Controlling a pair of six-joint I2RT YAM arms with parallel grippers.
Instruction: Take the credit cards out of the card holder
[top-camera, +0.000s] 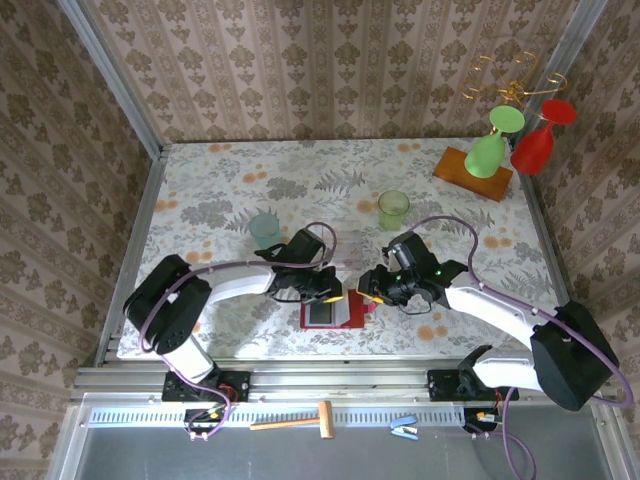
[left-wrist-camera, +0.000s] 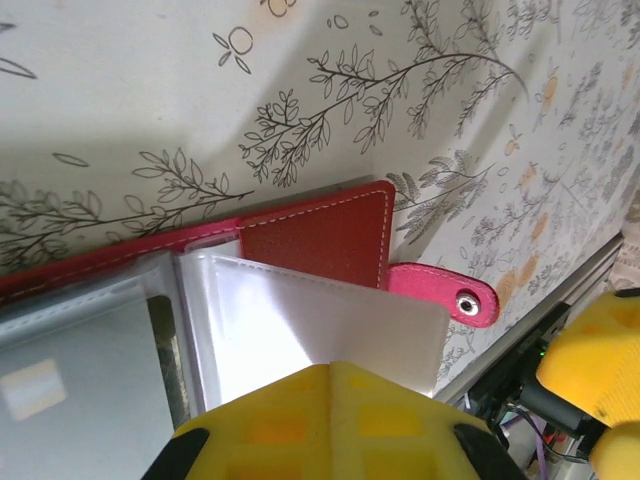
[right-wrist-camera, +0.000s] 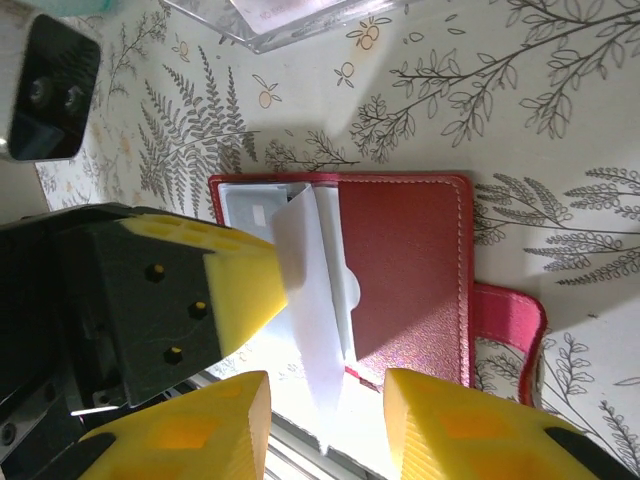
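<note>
The red card holder (top-camera: 350, 316) lies open near the table's front edge, its little closing tab (left-wrist-camera: 445, 290) sticking out to the side. My left gripper (left-wrist-camera: 331, 372) is shut on a pale plastic sleeve (left-wrist-camera: 320, 320) of the holder and holds it raised off the red cover (right-wrist-camera: 405, 270). Whether a card sits in that sleeve I cannot tell. A greyish credit card (left-wrist-camera: 80, 370) shows through the neighbouring sleeve. My right gripper (right-wrist-camera: 325, 425) stands open, and the raised sleeve's lower corner (right-wrist-camera: 320, 370) hangs clear of its fingers untouched.
A clear plastic box (right-wrist-camera: 290, 20) lies just beyond the holder. Farther back stand a teal cup (top-camera: 266, 229), a green cup (top-camera: 393, 208) and a wooden board (top-camera: 473, 167) with green and red glasses. The table's front rail (top-camera: 330, 372) runs close below the holder.
</note>
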